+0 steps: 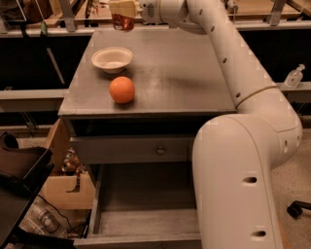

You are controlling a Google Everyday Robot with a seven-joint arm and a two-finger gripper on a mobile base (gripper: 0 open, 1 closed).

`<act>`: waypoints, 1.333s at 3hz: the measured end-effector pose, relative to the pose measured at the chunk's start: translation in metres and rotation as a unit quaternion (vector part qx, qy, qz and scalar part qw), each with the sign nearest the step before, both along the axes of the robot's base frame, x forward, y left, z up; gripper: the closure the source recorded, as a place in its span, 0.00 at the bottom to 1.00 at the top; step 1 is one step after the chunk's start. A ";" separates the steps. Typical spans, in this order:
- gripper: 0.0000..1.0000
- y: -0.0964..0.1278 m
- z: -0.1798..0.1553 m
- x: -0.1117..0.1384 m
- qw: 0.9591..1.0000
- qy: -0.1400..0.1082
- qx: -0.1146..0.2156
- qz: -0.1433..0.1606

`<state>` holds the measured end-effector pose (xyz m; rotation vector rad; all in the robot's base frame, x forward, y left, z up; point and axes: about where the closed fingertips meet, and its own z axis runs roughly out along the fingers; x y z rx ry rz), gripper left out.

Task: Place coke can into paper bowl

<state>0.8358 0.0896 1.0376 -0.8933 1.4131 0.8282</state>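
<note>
the gripper (124, 9) hangs over the far edge of the grey table (184, 73), jaws pinching the coke can (122, 22) from the side. the can is in the air, just beyond the paper bowl (112, 58) and not in it. an orange ball (122, 90) sits near the bowl.

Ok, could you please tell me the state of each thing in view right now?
gripper: shut on the coke can, raised near the far edge of the table.
coke can: held in the air, not in the paper bowl.
paper bowl: upright on the table, empty.
orange ball: resting on the table, in front of the paper bowl.
upper drawer: closed.
lower drawer: pulled open.
</note>
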 end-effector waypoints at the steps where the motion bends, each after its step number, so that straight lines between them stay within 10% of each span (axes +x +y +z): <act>1: 1.00 0.029 -0.015 0.002 1.000 -0.004 0.002 0.023; 4: 1.00 0.049 -0.082 0.010 0.997 -0.048 -0.009 0.063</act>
